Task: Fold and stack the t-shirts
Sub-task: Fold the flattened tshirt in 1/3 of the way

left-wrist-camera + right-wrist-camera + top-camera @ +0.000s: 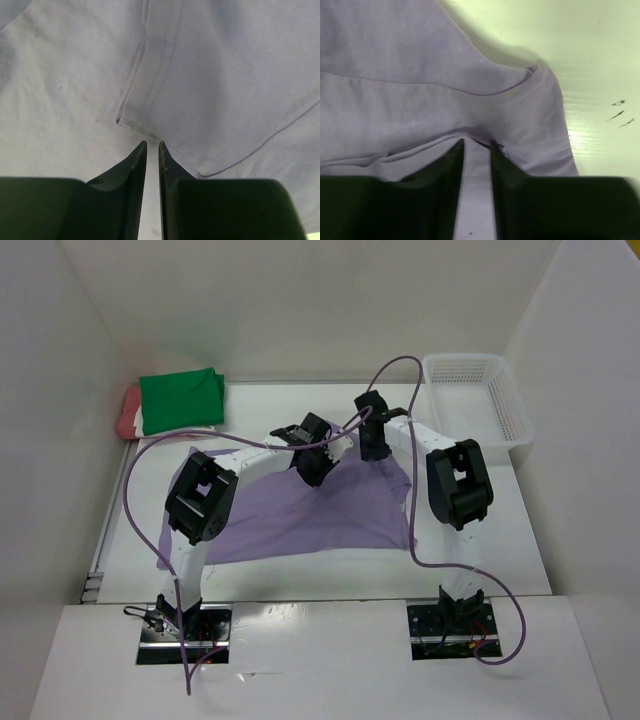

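Step in hand: folding the lavender shirt (300, 520), judged partway. It lies spread flat beneath both grippers, with a stitched flap doubled over the body.
Left gripper (150, 146): the jaws are a narrow slit apart, tips down just short of that flap's corner. I cannot tell whether any cloth is nipped between them.
Right gripper (476, 142): the jaws are parted, tips at a soft ridge of cloth below a thick stitched band. Nothing looks pinched.
Stack: the green shirt (180, 398) lies folded on the salmon-red shirt (128, 415), well off to the left gripper's left and beyond it.
Next move, as I judge it: raise both grippers clear, take a fresh hold on a free edge, and carry it over evenly.
Edges: the shirt's right edge runs just to the right of the right gripper, with bare table (480, 540) past it.
Room: there is open table beyond both grippers, toward the back wall. The mesh basket (512, 410) stands to the right gripper's right, apart from the cloth.
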